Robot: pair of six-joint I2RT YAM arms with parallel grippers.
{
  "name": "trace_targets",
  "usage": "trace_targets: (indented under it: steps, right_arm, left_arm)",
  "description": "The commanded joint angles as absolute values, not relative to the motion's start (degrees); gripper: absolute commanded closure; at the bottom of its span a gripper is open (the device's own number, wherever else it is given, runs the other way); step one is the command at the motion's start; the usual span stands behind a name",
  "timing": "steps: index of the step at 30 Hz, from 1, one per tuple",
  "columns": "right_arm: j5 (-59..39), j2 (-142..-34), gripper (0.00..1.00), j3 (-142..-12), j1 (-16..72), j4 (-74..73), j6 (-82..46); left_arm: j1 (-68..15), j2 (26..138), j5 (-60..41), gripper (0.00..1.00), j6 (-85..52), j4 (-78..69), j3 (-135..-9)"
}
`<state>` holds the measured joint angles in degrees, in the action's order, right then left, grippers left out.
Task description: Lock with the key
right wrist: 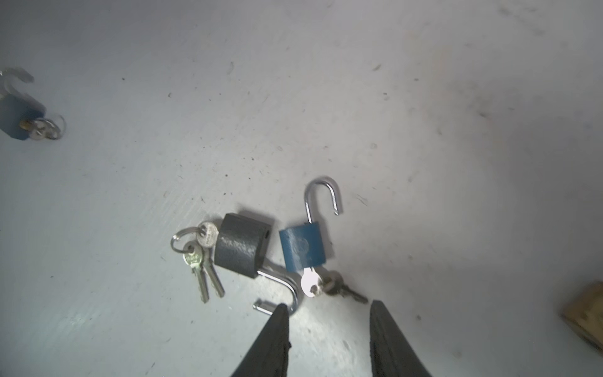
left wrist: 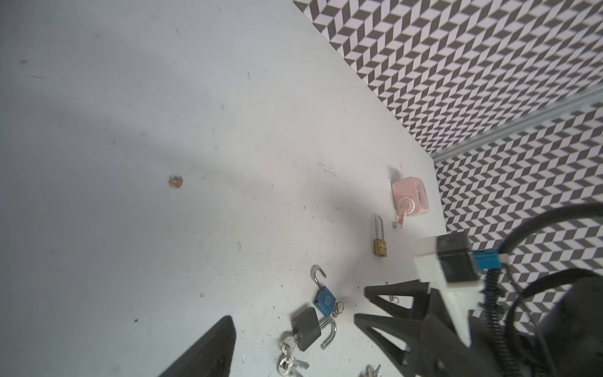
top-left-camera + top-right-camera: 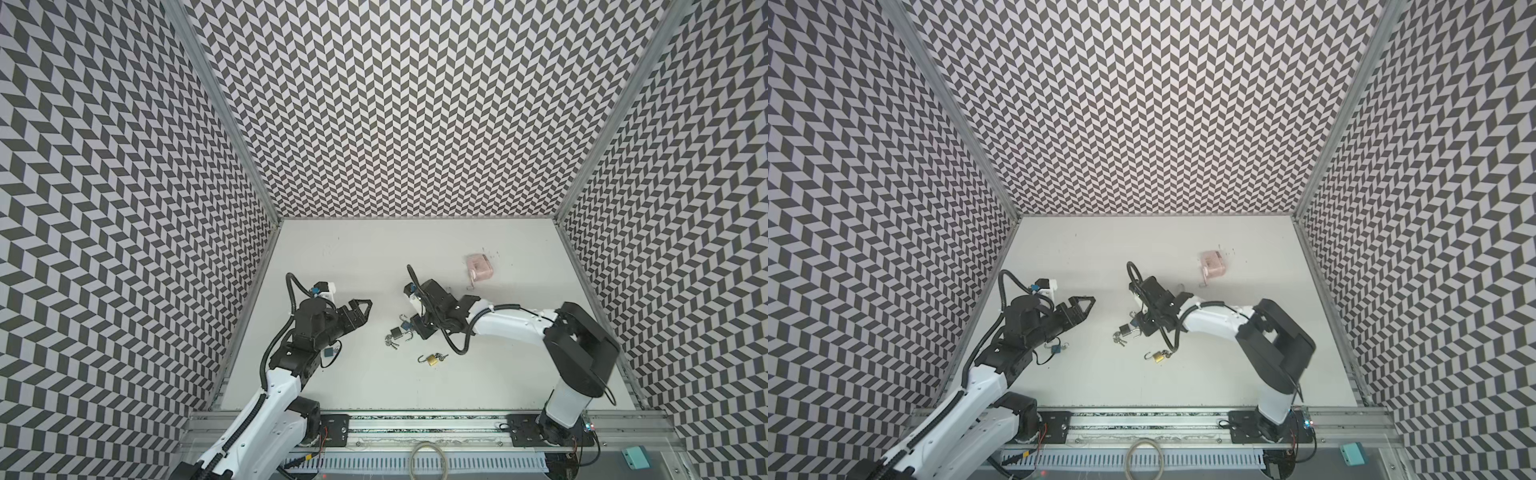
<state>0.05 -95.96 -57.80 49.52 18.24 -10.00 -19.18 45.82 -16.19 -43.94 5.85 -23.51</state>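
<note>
I count five padlocks. There's one grey padlock; two blue, the near blue padlock just beside the grey one and the far blue padlock well apart from it; and two brass, the short brass padlock near the grey one and the long-shackle brass padlock farther off. Three keys on the grey one's ring; the other bunches are too small to count. One pink dispenser, farthest from the grey one.

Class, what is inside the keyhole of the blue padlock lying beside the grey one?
A silver key is in the blue padlock; its head shows, with a second key attached. Its blade is hidden within the lock body.
</note>
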Motion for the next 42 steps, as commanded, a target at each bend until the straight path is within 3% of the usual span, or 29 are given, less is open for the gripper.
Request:
trace_targets:
  steps: [1,6,12,19,27,30,36,42]
  right_arm:
    - [5.8,-88.15,0.6,-51.28,51.07,19.8,-16.73]
    - [3.52,-78.39,0.61,-41.64,56.56,19.77,-24.33]
    - [1.92,-74.71,0.52,-37.8,61.49,16.6,-13.44]
    - [-2.37,-76.13,0.38,-41.67,61.35,11.37,8.27]
    - [-1.17,-74.15,0.36,-40.81,59.92,13.16,35.46]
    - [-10.57,-73.61,0.36,-40.78,54.95,16.37,45.91]
    - [-18.61,-81.82,0.39,-48.26,50.36,26.12,53.78]
    - [-17.72,-87.66,0.41,-49.47,50.12,28.03,56.02]
  left_arm:
    - [-27.91,48.0,-10.77,0.1,-42.63,3.56,-26.02]
    - [-37.74,53.61,-7.89,0.11,-46.18,-3.39,-24.02]
    - [-38.94,56.69,-11.03,0.11,-51.44,-12.18,-19.45]
    - [-25.47,50.22,-19.8,0.13,-53.16,-13.6,-16.04]
    - [-11.53,43.68,-28.04,0.14,-48.93,-7.36,-15.2]
    - [-8.61,45.16,-31.74,0.14,-48.86,-8.48,-14.72]
    - [-2.28,45.71,-40.65,0.14,-50.7,-15.26,-12.18]
    - [-3.13,44.87,-48.17,0.11,-51.3,-20.5,-11.08]
